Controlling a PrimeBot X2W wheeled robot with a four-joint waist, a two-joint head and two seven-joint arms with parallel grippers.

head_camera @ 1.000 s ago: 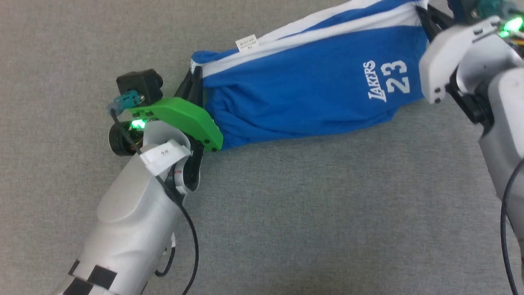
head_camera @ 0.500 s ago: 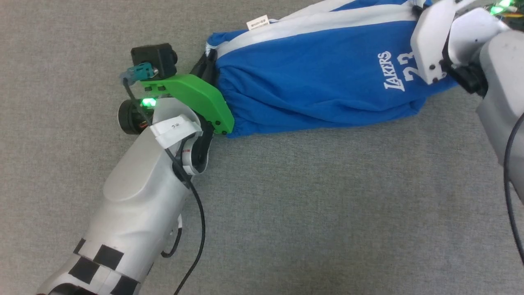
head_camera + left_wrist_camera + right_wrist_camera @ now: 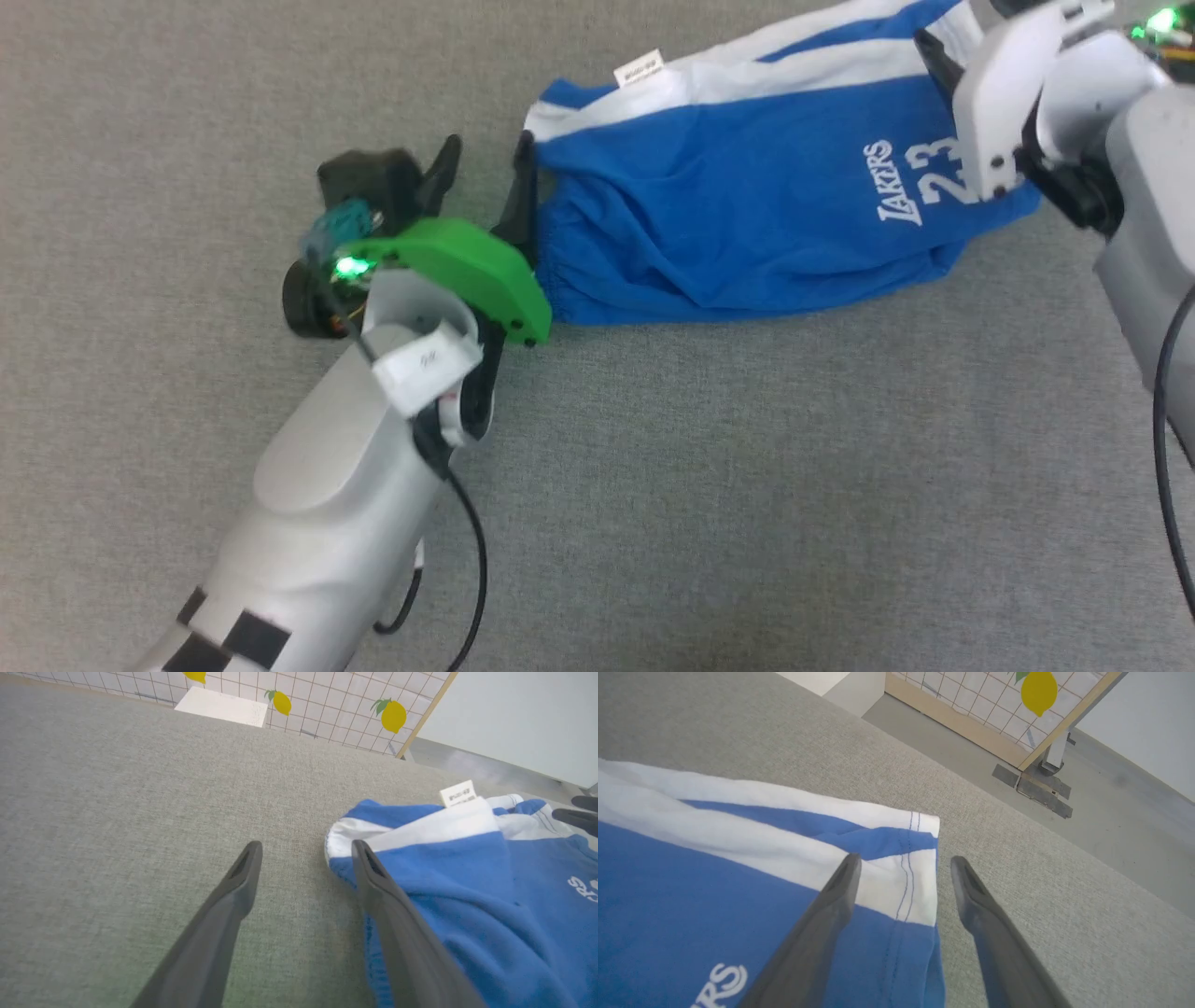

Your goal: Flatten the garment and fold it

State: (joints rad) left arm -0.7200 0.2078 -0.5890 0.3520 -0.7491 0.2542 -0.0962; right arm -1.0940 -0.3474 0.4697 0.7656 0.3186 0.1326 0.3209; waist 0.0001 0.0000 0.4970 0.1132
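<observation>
Blue shorts (image 3: 747, 215), white stripe, white lettering, lay rumpled on grey table (image 3: 653, 513). At gathered end, left fingers (image 3: 243, 877) apart; right fingers (image 3: 840, 882) apart astride hem corner.

A grey woven-fabric counter (image 3: 653, 485) spreads wide. Beyond the counter's far edge stands a wood-framed white gridded panel with yellow lemon prints (image 3: 327, 704). A flat white block (image 3: 219, 705) sits at that edge, and smooth grey floor (image 3: 1134, 812) lies beyond the counter.

I note a grey woven surface (image 3: 709, 504) below. Top of left wrist view: white gridded panel (image 3: 327, 700) with lemon decals (image 3: 394, 715). Right wrist view, upper right: grey floor (image 3: 1134, 802).
</observation>
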